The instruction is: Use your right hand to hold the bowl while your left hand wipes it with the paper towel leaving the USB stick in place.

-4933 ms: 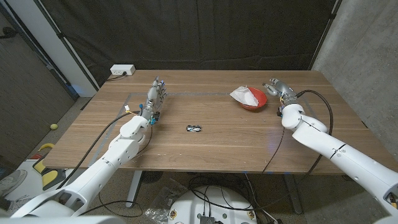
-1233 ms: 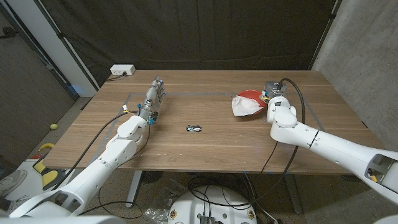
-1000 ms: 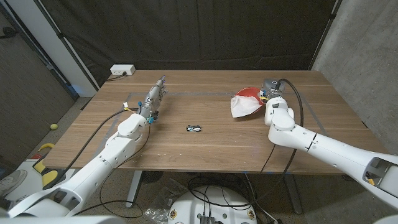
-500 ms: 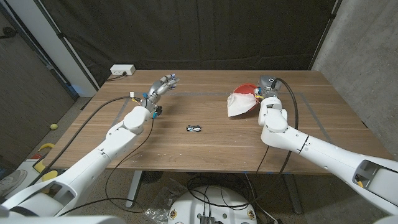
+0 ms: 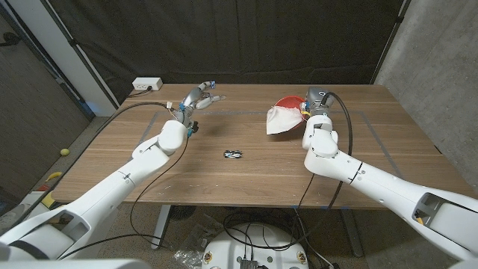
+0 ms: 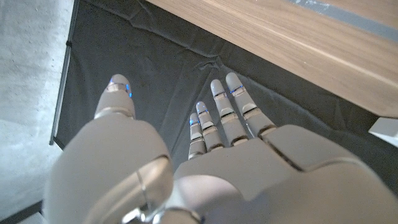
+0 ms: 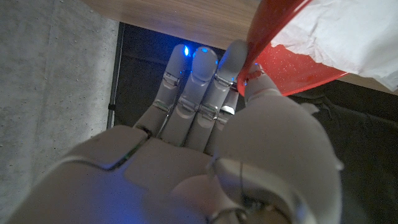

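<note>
Two hands up over wooden table (image 5: 246, 175). My right hand (image 5: 312, 101) pinched rim of red bowl (image 5: 290, 103), tilted, held at far right; white paper towel (image 5: 281, 119) draped from it. My left hand (image 5: 199, 98) hovered far left, fingers spread, holding nothing, well apart from bowl. USB stick (image 5: 233, 155) lay mid-table between arms.

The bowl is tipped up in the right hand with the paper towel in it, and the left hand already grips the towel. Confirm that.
Not quite. The left hand holds nothing: in the head view it hangs open over the table, well apart from the towel. The rest stands: the right hand holds the red bowl tipped up by its rim, as the right wrist view shows, with the towel in it.
</note>
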Available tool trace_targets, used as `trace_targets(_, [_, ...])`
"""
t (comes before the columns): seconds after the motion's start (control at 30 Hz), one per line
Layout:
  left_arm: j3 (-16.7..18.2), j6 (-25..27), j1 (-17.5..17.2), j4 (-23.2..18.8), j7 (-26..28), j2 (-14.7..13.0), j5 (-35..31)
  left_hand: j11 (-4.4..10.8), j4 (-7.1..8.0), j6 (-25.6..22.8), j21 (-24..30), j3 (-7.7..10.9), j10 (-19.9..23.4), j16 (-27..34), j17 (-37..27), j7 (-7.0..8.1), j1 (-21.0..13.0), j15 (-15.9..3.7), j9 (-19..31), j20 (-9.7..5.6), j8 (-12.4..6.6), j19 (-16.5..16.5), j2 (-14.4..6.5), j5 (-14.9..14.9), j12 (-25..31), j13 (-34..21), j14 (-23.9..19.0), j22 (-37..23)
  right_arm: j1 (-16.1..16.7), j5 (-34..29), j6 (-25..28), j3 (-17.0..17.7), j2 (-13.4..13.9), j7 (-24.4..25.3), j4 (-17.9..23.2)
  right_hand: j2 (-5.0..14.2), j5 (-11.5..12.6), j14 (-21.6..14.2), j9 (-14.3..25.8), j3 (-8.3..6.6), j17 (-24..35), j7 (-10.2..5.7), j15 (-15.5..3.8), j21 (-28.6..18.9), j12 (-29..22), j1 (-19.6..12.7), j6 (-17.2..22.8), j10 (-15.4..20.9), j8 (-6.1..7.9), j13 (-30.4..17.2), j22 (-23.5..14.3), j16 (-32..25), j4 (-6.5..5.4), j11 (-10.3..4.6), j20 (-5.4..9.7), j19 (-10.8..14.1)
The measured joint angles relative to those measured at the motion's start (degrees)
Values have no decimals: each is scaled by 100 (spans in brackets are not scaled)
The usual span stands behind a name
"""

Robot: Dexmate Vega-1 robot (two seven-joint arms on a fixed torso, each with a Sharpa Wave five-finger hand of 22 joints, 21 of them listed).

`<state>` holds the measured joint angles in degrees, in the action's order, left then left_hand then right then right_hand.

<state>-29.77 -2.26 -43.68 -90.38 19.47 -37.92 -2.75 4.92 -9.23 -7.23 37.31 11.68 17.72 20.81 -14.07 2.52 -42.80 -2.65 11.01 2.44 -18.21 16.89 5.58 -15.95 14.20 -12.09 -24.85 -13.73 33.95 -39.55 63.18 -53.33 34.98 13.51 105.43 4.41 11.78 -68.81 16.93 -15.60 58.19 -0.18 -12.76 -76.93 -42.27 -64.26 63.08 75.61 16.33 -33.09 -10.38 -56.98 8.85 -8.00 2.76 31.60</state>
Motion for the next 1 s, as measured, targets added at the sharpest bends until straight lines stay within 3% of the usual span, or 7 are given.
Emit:
trace_targets(0.17, [-196, 139, 149, -116, 9, -101, -514, 182, 53, 498, -28, -89, -598, -233, -123, 116, -155, 22, 31, 2, 309, -391, 146, -138, -202, -59, 593, 0, -13, -15, 4, -31, -76, 153, 17, 0, 0, 2, 25, -25, 43, 1, -1, 0, 0, 0, 1, 0, -31, 17, 0, 21, -25, 0, 0, 0])
trace_targets(0.37, [-413, 94, 345, -156, -14, -250, -1166, 264, 93, 830, -116, -141, -1163, -522, -228, 228, -393, 37, 60, 12, 527, -847, 13, -271, -289, -85, 1279, 16, -22, -14, -26, -36, -128, 266, 30, 0, 0, 3, 52, -24, 107, 5, -1, 0, 0, 0, 13, 0, -73, 14, 0, 66, -25, 1, 0, 0])
trace_targets(0.73, [-816, -217, 839, -216, -280, -635, -2661, 419, 150, 951, -216, -197, -1541, -797, -285, 291, -567, 60, 60, -28, 573, -1317, -102, -357, -319, -68, 1945, 55, 8, 140, -88, 48, -183, 398, 64, -22, -4, 11, 108, -47, 191, 10, 7, -24, 0, -23, 50, 19, -175, 18, 15, 217, -50, 21, 0, 0])
trace_targets(1.0, [-1057, -637, 1233, -219, -570, -818, -3624, 461, 211, 853, -260, -260, -1583, -853, -285, 507, -566, 61, 87, 14, 545, -1397, -101, -373, -310, -69, 2018, 69, 49, 311, -135, 168, -242, 529, 81, -22, -4, 0, 135, -46, 244, 10, -2, -24, 0, -23, 51, 19, -220, 8, 10, 272, -50, 21, 0, -1])
